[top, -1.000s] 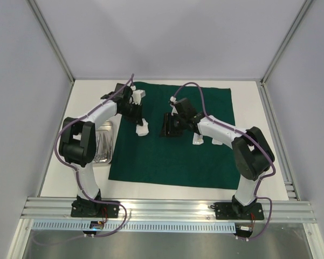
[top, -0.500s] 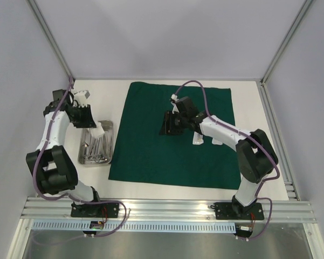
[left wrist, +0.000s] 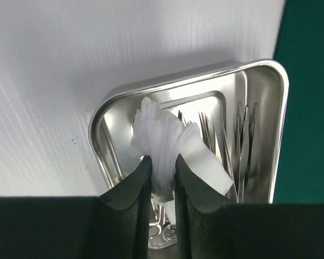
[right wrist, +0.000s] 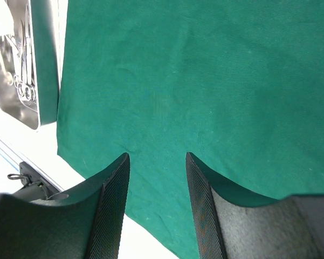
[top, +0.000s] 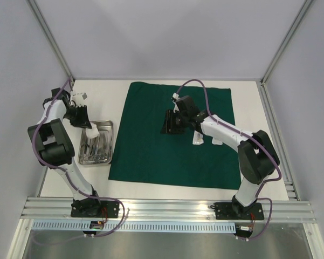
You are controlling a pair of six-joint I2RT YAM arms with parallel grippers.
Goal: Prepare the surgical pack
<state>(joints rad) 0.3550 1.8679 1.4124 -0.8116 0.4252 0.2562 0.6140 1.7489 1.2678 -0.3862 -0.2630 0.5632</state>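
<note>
The left claw (left wrist: 163,164) is clamped on gauze (left wrist: 170,141) with the tray (left wrist: 277,108) just beneath it, seemingly to drop it among the instruments (left wrist: 242,143), while the right claw (right wrist: 157,162) hangs apart above the drape (right wrist: 215,81), free to help.

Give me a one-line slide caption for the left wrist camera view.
Left gripper holds white gauze over a steel tray of instruments, beside the green drape.
</note>
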